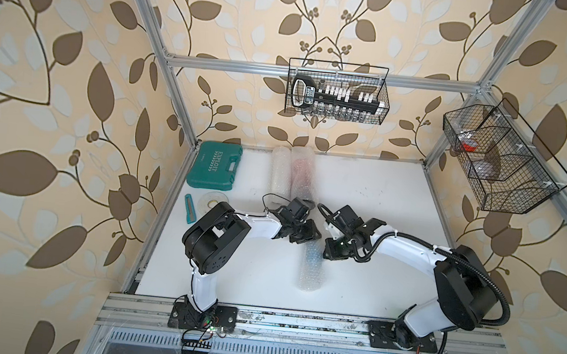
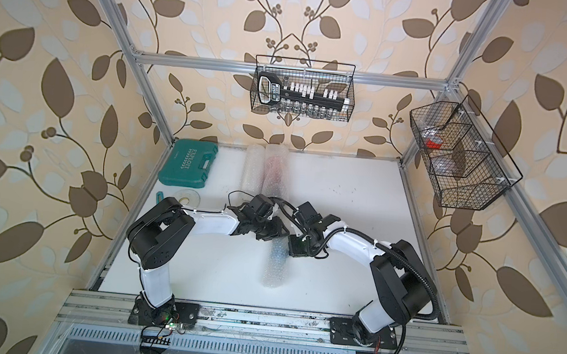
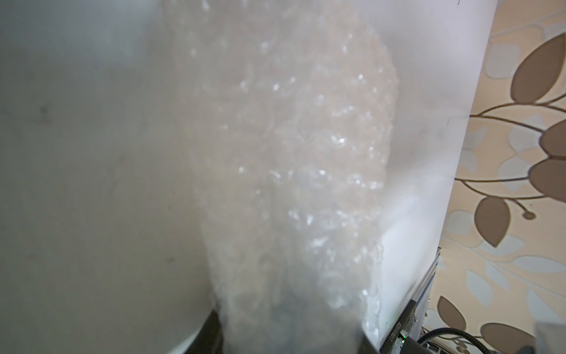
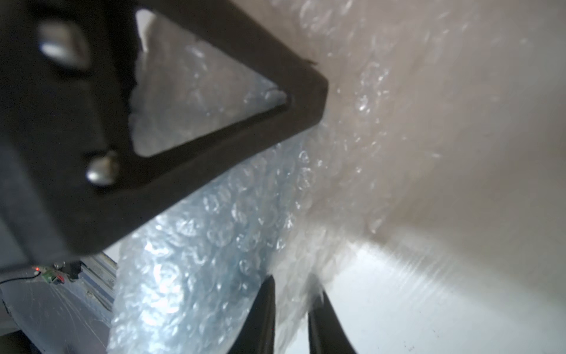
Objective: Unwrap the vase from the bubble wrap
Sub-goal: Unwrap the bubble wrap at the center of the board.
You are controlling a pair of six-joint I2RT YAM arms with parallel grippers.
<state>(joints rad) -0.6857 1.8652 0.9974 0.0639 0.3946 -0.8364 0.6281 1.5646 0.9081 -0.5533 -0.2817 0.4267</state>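
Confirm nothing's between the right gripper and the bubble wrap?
Nothing visible is. The right gripper straddles a fold of the bubble wrap directly. The left gripper clamps the same bundle further along, clear of that spot.

Both top views bright and evenly lit. The white tabletop (image 1: 378,200) is nearly washed out, with only faint soft shadows under the arms. Aluminium posts (image 1: 179,105) splay toward the picture edges, wide-lens stretch. Left wrist view hazy; bubble wrap (image 3: 291,153) soft, scattered glints. Right wrist view: close black triangular part (image 4: 92,138) out of focus, streaky blur across the tabletop.
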